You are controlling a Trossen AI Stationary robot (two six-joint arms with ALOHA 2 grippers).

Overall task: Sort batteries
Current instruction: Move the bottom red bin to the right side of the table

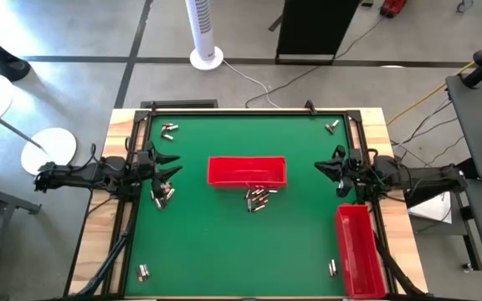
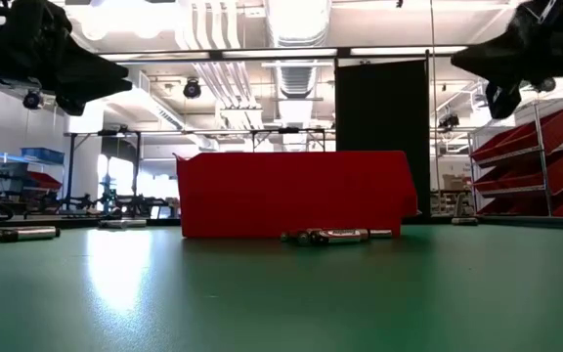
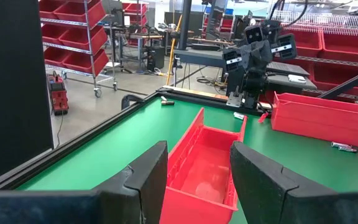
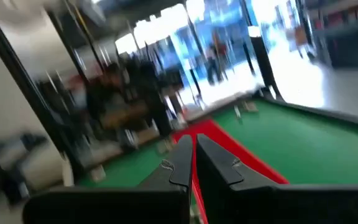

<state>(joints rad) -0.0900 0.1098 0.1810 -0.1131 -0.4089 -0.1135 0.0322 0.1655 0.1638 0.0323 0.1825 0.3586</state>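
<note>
Small silvery batteries lie loose on the green table. One heap (image 1: 258, 198) is just in front of the middle red tray (image 1: 247, 161), also visible in the low view (image 2: 335, 236). Another cluster (image 1: 164, 194) lies under my left arm. My left gripper (image 1: 171, 167) hangs level above the table's left side, open and holding nothing. It points at the tray (image 3: 204, 155). My right gripper (image 1: 323, 167) hangs level above the right side, shut with nothing in it (image 4: 193, 163). Neither gripper touches anything.
A second red tray (image 1: 360, 251) stands lengthwise along the table's right edge, near the front. Small groups of batteries lie at the far left (image 1: 169, 129), far right (image 1: 333, 125), near left (image 1: 143, 271) and near right (image 1: 333, 267). A black frame borders the table.
</note>
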